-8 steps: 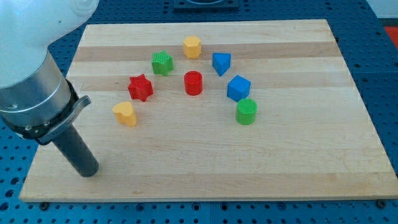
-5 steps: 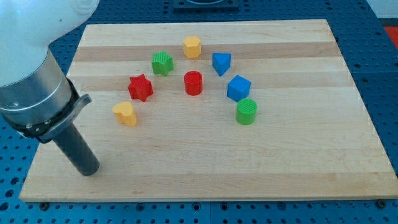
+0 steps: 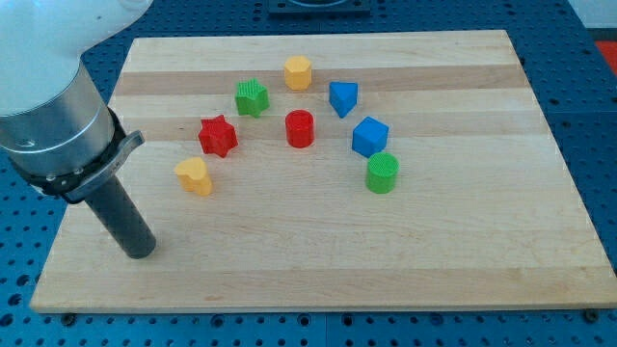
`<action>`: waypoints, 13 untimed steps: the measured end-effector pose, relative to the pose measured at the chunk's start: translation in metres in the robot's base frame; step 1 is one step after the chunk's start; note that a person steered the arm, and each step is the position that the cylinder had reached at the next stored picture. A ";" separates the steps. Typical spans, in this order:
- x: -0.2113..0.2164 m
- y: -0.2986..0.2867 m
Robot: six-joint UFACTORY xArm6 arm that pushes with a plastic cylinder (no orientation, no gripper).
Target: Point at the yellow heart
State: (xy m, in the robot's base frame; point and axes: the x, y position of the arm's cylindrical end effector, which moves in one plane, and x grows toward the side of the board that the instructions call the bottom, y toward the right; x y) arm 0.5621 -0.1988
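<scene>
The yellow heart (image 3: 194, 176) lies on the wooden board (image 3: 318, 241) at the view's left, below and left of the red star (image 3: 218, 135). My tip (image 3: 141, 251) rests on the board near its lower left, below and to the left of the yellow heart, with a clear gap between them. The dark rod rises up and left to the arm's grey collar.
Other blocks form an arc at the board's middle: a green star-like block (image 3: 252, 97), a yellow hexagon (image 3: 298, 72), a blue triangle (image 3: 342, 98), a red cylinder (image 3: 300, 128), a blue cube (image 3: 369, 136), a green cylinder (image 3: 382, 173).
My tip has moved a little up and to the right, slightly closer to the yellow heart. No block has moved.
</scene>
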 end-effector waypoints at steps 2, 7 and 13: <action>-0.003 0.000; -0.022 0.001; -0.091 0.001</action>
State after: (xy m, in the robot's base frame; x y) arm 0.4714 -0.1981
